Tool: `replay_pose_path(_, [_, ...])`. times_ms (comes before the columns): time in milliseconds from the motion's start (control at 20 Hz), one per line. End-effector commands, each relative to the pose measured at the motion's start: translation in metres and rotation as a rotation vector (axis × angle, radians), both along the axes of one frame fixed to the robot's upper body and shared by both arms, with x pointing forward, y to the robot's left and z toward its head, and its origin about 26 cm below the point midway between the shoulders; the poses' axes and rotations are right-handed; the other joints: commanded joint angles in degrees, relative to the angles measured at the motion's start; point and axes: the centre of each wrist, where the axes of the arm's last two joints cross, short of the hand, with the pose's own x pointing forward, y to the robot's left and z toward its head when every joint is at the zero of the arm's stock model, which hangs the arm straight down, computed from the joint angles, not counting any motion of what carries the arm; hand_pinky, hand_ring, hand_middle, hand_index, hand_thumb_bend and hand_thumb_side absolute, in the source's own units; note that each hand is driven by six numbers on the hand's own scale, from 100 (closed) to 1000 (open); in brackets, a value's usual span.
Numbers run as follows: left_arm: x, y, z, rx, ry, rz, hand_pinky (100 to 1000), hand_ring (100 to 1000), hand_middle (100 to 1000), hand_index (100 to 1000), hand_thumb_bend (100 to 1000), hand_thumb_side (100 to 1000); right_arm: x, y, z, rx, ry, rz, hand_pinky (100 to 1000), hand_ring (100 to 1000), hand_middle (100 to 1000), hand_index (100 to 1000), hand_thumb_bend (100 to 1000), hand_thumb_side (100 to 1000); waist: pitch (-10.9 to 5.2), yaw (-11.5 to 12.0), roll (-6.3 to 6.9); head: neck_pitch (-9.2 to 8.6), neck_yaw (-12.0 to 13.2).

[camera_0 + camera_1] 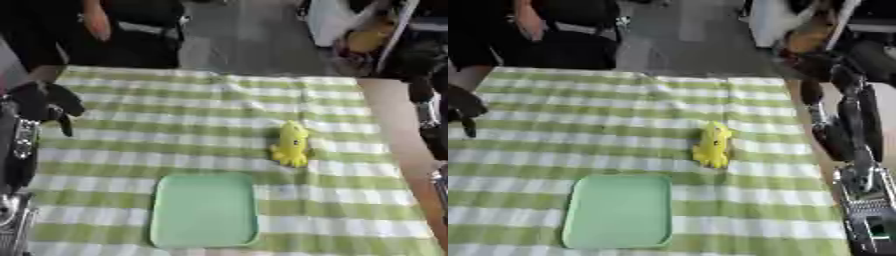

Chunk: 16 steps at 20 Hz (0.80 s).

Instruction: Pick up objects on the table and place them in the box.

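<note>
A yellow soft toy [291, 145] with small arms lies on the green-and-white checked tablecloth [175, 125], right of the middle. A flat pale green box [206, 210], like a shallow tray, sits near the front edge with nothing in it, down and to the left of the toy. My left hand [42, 102] hovers at the table's left edge, black, its fingers loosely bent and holding nothing. My right hand [843, 117] stands off the table's right edge with its fingers up and straight, well apart from the toy.
The table's bare wooden edge [394, 125] runs along the right side. A person in dark clothes [131, 35] stands behind the far edge. Clutter and a white object [776, 22] sit at the far right beyond the table.
</note>
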Motion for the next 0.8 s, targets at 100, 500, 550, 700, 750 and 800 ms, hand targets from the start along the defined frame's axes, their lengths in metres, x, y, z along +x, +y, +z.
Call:
replay_pose_path(100, [-0.001, 0.0026, 0.0094, 0.023, -0.032, 0.0, 230, 464, 483, 432, 624, 1000, -0.0016, -0.0015, 0.0066, -0.007, -0.023, 0.001, 627, 672, 749, 790, 424, 1000, -0.41, -0.1, 0.22, -0.51, 0.2])
replay_pose_path(500, [-0.001, 0.0025, 0.0095, 0.023, -0.032, -0.001, 230, 464, 483, 432, 624, 1000, -0.0014, -0.0014, 0.0072, -0.057, -0.004, 0.013, 637, 681, 758, 795, 647, 885, -0.39, -0.1, 0.22, -0.48, 0.3])
replay_pose_path(550, [-0.0011, 0.0026, 0.0095, 0.023, -0.032, -0.001, 231, 464, 483, 432, 624, 1000, -0.0015, -0.0015, 0.0077, -0.067, -0.001, 0.014, 638, 684, 759, 799, 671, 827, -0.39, -0.1, 0.23, -0.51, 0.3])
replay_pose_path(700, [-0.0011, 0.0026, 0.0095, 0.024, -0.032, -0.001, 231, 464, 483, 432, 624, 1000, -0.0017, -0.0019, 0.0097, -0.098, 0.008, 0.015, 642, 689, 762, 804, 684, 797, -0.43, -0.1, 0.23, -0.67, 0.3])
replay_pose_path(750, [-0.0011, 0.0026, 0.0095, 0.024, -0.032, -0.001, 231, 464, 483, 432, 624, 1000, -0.0016, -0.0021, 0.0106, -0.109, 0.011, 0.016, 643, 690, 764, 805, 686, 797, -0.44, -0.1, 0.22, -0.66, 0.3])
replay_pose_path(800, [-0.0011, 0.0026, 0.0095, 0.024, -0.032, -0.001, 231, 464, 483, 432, 624, 1000, -0.0014, -0.0027, 0.0121, -0.122, 0.013, 0.018, 643, 690, 763, 804, 686, 797, -0.46, 0.0, 0.21, -0.65, 0.3])
